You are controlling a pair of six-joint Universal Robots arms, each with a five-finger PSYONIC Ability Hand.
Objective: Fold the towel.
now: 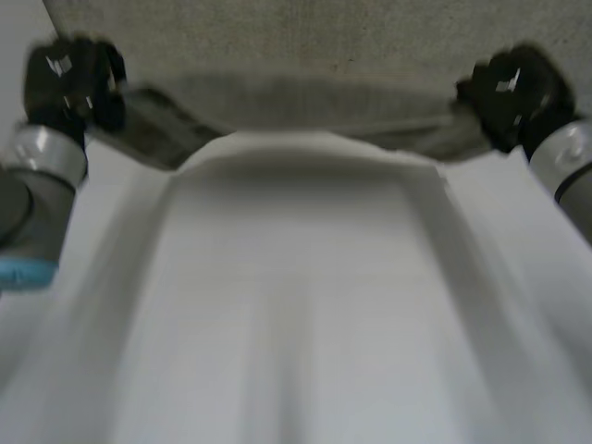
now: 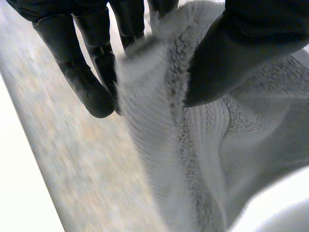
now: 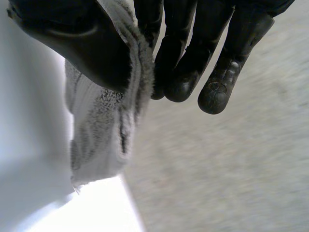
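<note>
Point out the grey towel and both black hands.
grey terry towel (image 1: 305, 97), head view, its lifted edge.
black left hand (image 2: 227, 53), left wrist view, on the pinching thumb.
black right hand (image 3: 91, 43), right wrist view, on the pinching thumb.

The towel (image 1: 277, 37) is held up in the air, its near edge pinched at the left end by the left robot hand (image 1: 69, 79) and at the right end by the right robot hand (image 1: 513, 92).

Far end of towel (image 1: 305, 37) beyond head view's top edge
</note>
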